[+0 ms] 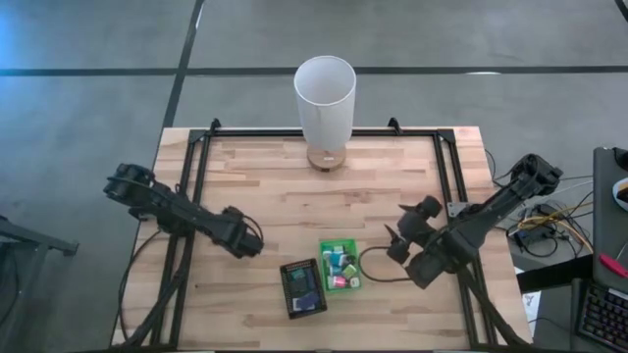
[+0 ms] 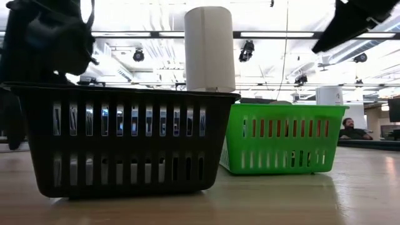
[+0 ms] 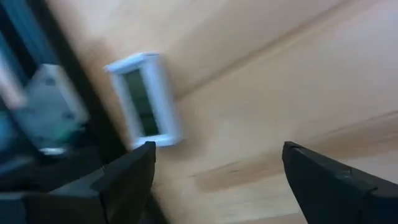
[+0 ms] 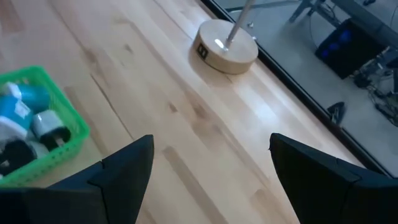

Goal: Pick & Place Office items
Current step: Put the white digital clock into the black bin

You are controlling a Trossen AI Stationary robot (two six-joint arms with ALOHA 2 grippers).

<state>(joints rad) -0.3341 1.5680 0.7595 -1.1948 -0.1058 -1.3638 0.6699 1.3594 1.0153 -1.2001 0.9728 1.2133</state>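
Black tray (image 2: 125,147) sits closest in low view, green tray (image 2: 281,140) beside it w/ office items (image 1: 340,267) inside. Left gripper (image 1: 247,238) & right gripper (image 1: 397,240) hover either side, jaws wide, empty.

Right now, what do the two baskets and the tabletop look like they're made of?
Green basket: looks like moulded plastic, slightly glossy, with even slots cut through thin walls. Black basket: apparently the same slotted plastic, duller. Tabletop: seems to be pale wood in joined strips, with visible grain and a smooth, faintly shiny finish.
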